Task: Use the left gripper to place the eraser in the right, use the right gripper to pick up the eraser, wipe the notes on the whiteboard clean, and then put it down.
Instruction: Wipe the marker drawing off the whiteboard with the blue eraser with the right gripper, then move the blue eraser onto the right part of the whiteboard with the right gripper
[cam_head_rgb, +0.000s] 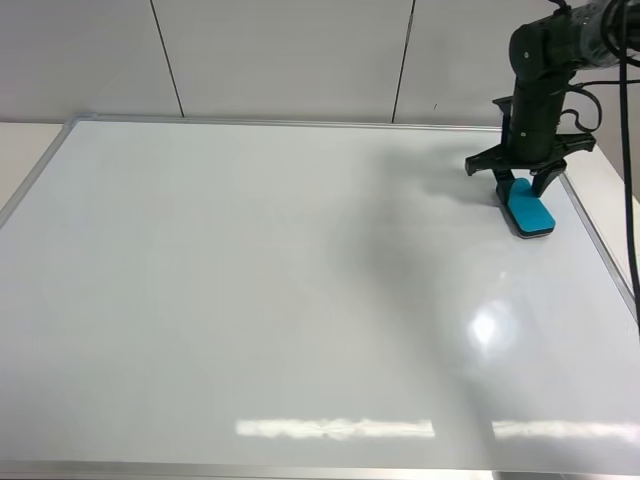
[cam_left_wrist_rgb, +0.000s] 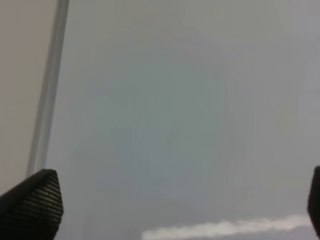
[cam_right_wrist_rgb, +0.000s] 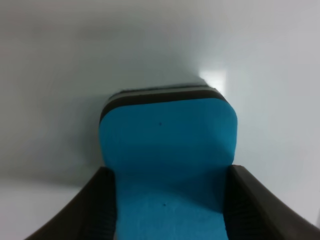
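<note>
The right gripper (cam_head_rgb: 525, 183) stands at the far right of the whiteboard (cam_head_rgb: 250, 280), just inside its right frame, with its jaws clenched on the eraser (cam_head_rgb: 530, 210). The right wrist view shows the two fingers pressing the eraser's long sides, teal top up and dark felt below. The jaws hold it at its far end, so its long axis runs out from them toward the near right, roughly along the frame. It lies flat and low. Whether the felt touches the board I cannot tell.

The left gripper (cam_left_wrist_rgb: 172, 210) is out of the high view. Its own camera shows its jaws released wide, empty, over bare board beside the left frame, so the right arm is the only one near the eraser.

No red notes show anywhere, so the wiping looks done. What remains is likely just to set the eraser down.
</note>
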